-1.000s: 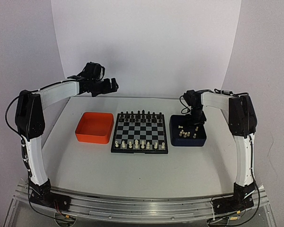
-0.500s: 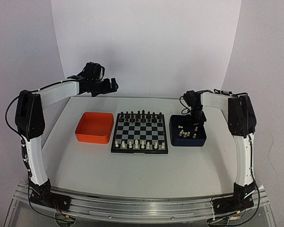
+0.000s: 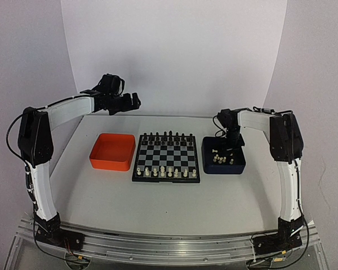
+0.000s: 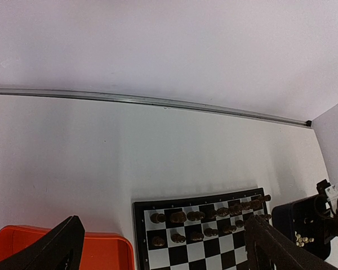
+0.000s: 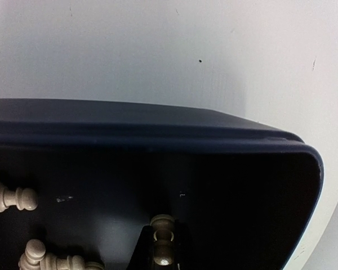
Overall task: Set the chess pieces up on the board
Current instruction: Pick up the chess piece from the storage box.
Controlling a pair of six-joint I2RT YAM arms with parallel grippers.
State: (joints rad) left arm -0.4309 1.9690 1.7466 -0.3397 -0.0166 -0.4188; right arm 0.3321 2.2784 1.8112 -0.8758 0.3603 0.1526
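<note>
At the far left corner of the table point(image 3: 158, 208) we see the left gripper point(image 3: 133, 101) held high above the surface; its fingers point(image 4: 45, 253) are spread wide with nothing between them. Nearer us, towards the left edge, sits the orange tray point(image 3: 109, 164); just beside it, in the middle of the table, lies the board point(image 3: 168, 153). Black pieces point(image 3: 166, 136) line the board's far edge; white pieces point(image 3: 166, 171) stand along its near edge. Just beside the board's right edge sits the blue tray point(image 3: 223, 168); more white pieces point(image 3: 221, 160) lie loose in it, some on their sides. The right gripper point(image 3: 228, 147) hangs down into the far part of this tray, close to its far wall. In the right wrist view its fingers point(image 5: 141, 256) stand narrow, close on either side of one white piece point(image 5: 162, 243); they appear to grip it, though only their tips show at the bottom edge of that view.
</note>
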